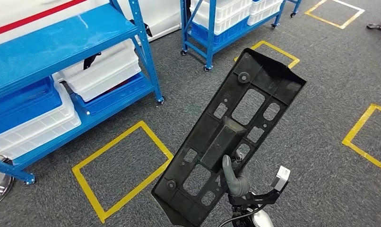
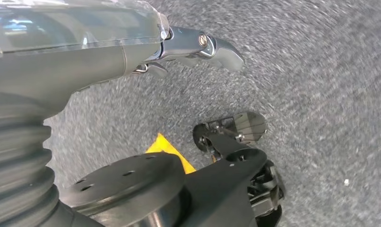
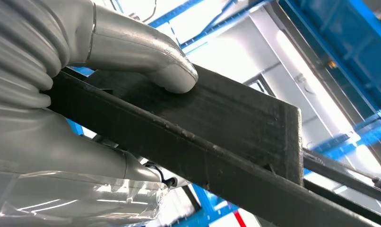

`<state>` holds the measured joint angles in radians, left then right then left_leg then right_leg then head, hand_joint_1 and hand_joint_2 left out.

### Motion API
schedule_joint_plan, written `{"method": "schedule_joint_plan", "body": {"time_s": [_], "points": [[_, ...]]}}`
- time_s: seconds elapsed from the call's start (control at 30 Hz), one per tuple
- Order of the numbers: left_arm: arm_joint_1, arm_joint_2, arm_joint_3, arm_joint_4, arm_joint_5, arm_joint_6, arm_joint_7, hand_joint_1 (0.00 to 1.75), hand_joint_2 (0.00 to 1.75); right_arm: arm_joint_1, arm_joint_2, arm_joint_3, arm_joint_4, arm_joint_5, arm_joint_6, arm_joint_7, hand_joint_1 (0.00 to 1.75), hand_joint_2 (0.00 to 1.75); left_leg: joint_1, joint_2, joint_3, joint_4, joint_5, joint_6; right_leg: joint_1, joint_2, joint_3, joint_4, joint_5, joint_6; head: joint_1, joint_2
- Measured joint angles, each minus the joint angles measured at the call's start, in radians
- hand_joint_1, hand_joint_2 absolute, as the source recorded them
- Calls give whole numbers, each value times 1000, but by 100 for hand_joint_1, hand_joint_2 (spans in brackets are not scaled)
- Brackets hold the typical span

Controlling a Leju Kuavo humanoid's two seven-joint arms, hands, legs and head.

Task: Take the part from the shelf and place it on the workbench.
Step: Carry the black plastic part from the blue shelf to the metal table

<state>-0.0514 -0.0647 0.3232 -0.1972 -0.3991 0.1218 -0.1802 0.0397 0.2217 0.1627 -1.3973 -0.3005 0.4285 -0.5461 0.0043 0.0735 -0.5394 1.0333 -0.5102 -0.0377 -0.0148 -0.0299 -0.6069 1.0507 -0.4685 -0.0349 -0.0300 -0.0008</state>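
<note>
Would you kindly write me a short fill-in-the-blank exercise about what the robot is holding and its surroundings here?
1. The black plastic part is held by the robot's ____ hand.
2. The shelf racks have frames painted ____.
3. The squares marked on the grey carpet are outlined in ____ tape.
4. The bins stored on the racks are ____ in colour.

Missing words: right; blue; yellow; white
</note>
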Motion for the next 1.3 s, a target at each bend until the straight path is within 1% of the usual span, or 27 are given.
{"method": "schedule_joint_plan", "body": {"time_s": [0.07, 0.13, 0.17, 0.2, 0.23, 0.3, 0.37, 0.43, 0.47, 0.53, 0.6, 0.63, 0.67, 0.7, 0.73, 0.8, 0.87, 0.93, 0.97, 1.03, 1.1, 1.13, 1.17, 1.2, 1.23, 1.27, 1.3], "points": [[2, 1, -9, 0, -10, 1, 2, 0, 175, -3, 2, -1, 0, -2, 3, 0, 175, 175, 5, -51, -43, 104, -66, -6, 0, 21, -4, -1, 5, -8, 0, 0], [6, 2, -16, 0, -18, 3, 4, 0, 175, -5, 3, -2, 3, -4, 6, -1, 175, 175, 5, -64, -100, 230, -117, -6, 4, 46, -8, 0, 8, -13, 0, 0], [8, 2, -19, 0, -23, 4, 4, 0, 175, -5, 3, -3, 5, -4, 8, -1, 175, 175, 5, -66, -112, 256, -117, -4, 6, 59, -9, 0, 9, -14, 0, 0], [9, 3, -22, 0, -27, 6, 4, 0, 175, -5, 3, -4, 7, -5, 9, -1, 175, 175, 5, -68, -108, 243, -96, 0, 8, 73, -9, 1, 9, -14, 0, 0], [9, 4, -25, 0, -30, 7, 3, 0, 175, -6, 3, -6, 9, -5, 10, -1, 175, 175, 5, -77, -86, 192, -59, 5, 10, 86, -8, 1, 10, -14, 0, 0], [9, 10, -29, 0, -35, 11, 0, 0, 175, -11, 5, -7, 13, -6, 13, -2, 175, 175, 4, -123, -27, 57, 6, 20, 10, 110, -7, 2, 12, -11, 0, 0], [7, 16, -32, 0, -37, 12, -2, 0, 175, -19, 9, -7, 16, -6, 15, -2, 175, 175, 1, -158, 3, -14, 24, 31, 4, 132, -14, 1, 18, -1, 0, 0], [3, 21, -34, 0, -40, 13, -2, 0, 175, -23, 13, -7, 19, -7, 16, -1, 175, 175, -2, -146, 9, -32, 26, 36, -2, 153, -21, -4, 27, 15, -1, 0], [0, 22, -35, 0, -41, 13, -3, 0, 175, -24, 14, -8, 19, -7, 16, -1, 175, 175, -1, -134, 15, -44, 33, 39, -1, 147, -23, -4, 28, 20, -1, 0], [-1, 24, -36, 0, -47, 13, -7, 0, 175, -28, 14, -9, 19, -7, 16, -1, 175, 175, 1, -107, 25, -72, 48, 47, 4, 102, -41, 33, -1, 27, 0, 0], [0, 24, -37, 0, -53, 13, -8, 0, 175, -33, 14, -9, 21, -8, 19, -1, 175, 175, 0, -80, 27, -78, 53, 51, 6, 52, -92, 143, -65, 32, 1, 0], [1, 24, -39, 0, -57, 13, -6, 0, 175, -34, 14, -10, 23, -10, 21, -1, 175, 175, -1, -65, 24, -76, 53, 51, 4, 43, -118, 200, -89, 36, 1, 0], [1, 24, -42, 0, -63, 13, 0, 0, 175, -34, 14, -10, 26, -12, 22, -1, 175, 175, -2, -51, 22, -73, 51, 51, 2, 39, -132, 234, -97, 39, 1, 0], [1, 23, -46, 0, -68, 13, 7, 0, 175, -34, 14, -11, 29, -13, 23, -1, 175, 175, -1, -37, 20, -69, 49, 49, 0, 35, -128, 233, -87, 42, 1, 0], [1, 22, -50, 0, -73, 12, 15, 0, 175, -34, 14, -12, 32, -14, 23, -1, 175, 175, -1, -24, 19, -65, 46, 47, -2, 28, -104, 195, -63, 45, 1, 0], [0, 20, -57, 0, -80, 9, 34, 0, 175, -36, 14, -13, 35, -15, 23, -1, 175, 175, -2, -4, 17, -52, 36, 37, -2, -7, -32, 69, -18, 45, 1, 0], [-1, 19, -61, 0, -87, 3, 55, 0, 175, -39, 14, -14, 35, -15, 22, -2, 175, 175, -6, 12, 15, -38, 25, 25, 2, -26, 3, 1, -6, 31, 0, 0], [-3, 19, -64, 0, -91, -3, 71, 0, 175, -38, 14, -17, 35, -14, 20, -2, 175, 175, -6, 26, 16, -34, 21, 15, 6, -11, -1, 0, -6, 15, -2, 0], [-4, 19, -65, 0, -93, -5, 76, 0, 175, -37, 14, -19, 34, -13, 18, -2, 175, 175, -4, 24, 17, -31, 17, 10, 6, -2, -2, -2, -4, 9, -1, 0], [-3, 18, -68, 0, -94, -8, 81, 0, 175, -36, 14, -20, 30, -9, 14, -2, 175, 175, 2, -8, 0, 12, -19, 1, 4, 16, -4, -5, 1, -2, -2, 0], [0, 16, -69, 0, -90, -9, 79, 0, 175, -34, 14, -21, 27, -3, 12, -1, 175, 175, 5, -51, -50, 131, -88, -3, 5, 35, -7, -6, 5, -9, -2, 0], [2, 14, -68, 0, -86, -10, 75, 0, 175, -32, 14, -22, 27, 1, 12, 0, 175, 175, 5, -60, -80, 198, -117, -3, 7, 46, -9, -6, 6, -12, -2, 0], [3, 13, -68, 0, -83, -10, 68, 0, 175, -29, 14, -22, 27, 7, 12, 1, 175, 175, 5, -64, -100, 243, -129, -1, 10, 58, -9, -5, 7, -13, -2, 0], [4, 10, -68, 0, -79, -11, 60, 0, 175, -26, 14, -22, 27, 13, 12, 2, 175, 175, 4, -66, -103, 253, -121, 3, 13, 71, -9, -5, 7, -14, -2, 0], [4, 7, -68, 0, -76, -10, 51, 0, 175, -24, 13, -22, 27, 18, 13, 3, 175, 175, 4, -70, -88, 222, -94, 8, 14, 84, -9, -4, 8, -15, -2, 0], [5, 4, -68, 0, -73, -10, 42, 0, 175, -23, 13, -22, 27, 24, 14, 4, 175, 175, 3, -82, -58, 158, -54, 15, 15, 98, -7, -3, 8, -14, -2, 0], [5, 2, -67, 0, -71, -9, 32, 0, 175, -23, 13, -21, 27, 29, 15, 4, 175, 175, 2, -106, -26, 90, -22, 21, 14, 110, -7, -3, 9, -13, -2, 0]]}}
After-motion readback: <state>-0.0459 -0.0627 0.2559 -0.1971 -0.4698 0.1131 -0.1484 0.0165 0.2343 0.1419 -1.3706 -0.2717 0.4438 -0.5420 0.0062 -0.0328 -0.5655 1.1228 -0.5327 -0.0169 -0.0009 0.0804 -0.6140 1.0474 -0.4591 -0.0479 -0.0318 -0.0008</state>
